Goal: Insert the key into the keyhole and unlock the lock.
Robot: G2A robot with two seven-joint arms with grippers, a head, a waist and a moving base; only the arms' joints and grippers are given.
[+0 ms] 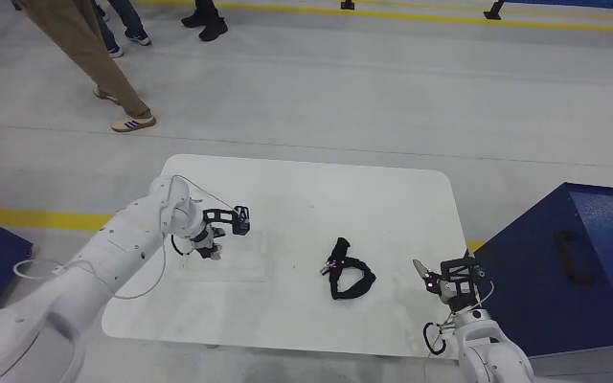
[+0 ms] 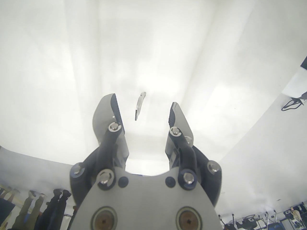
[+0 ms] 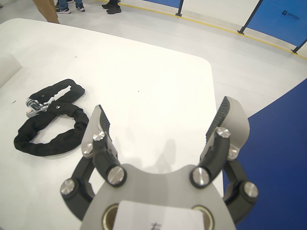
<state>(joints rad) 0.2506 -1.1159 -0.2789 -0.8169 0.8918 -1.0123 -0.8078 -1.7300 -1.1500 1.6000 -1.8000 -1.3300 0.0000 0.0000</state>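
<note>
- Closest in, the right tool [image 3: 163, 104] hangs over the near right corner of the white, round-cornered tabletop [image 1: 383, 196]. Its grey fingers with ribbed black pads [image 3: 104, 120] are spread wide and hold nothing.
- Just off that corner, beside the tabletop, stands a big dark blue box [image 1: 565, 259].
- A little further in, near the middle of the tabletop, the black fabric-sleeved chain lock [image 1: 340, 257] lies flat, curled into a loop. Its shiny silver lock body [image 3: 36, 108] sticks out on the side facing the left arm. The lock is well apart from both tools.
- Over on the left side, the left tool [image 2: 143, 99] points down at the tabletop with its fingers parted to a middling gap, gripping nothing.
- Right in that gap is the small silver metal key [image 2: 140, 106], seen edge-on and tilted, apart from both pads. I cannot tell whether it lies flat or is propped up.
- Around that spot I can just make out a pale rectangular tray [image 1: 244, 273] on the tabletop, too faint to describe further.
</note>
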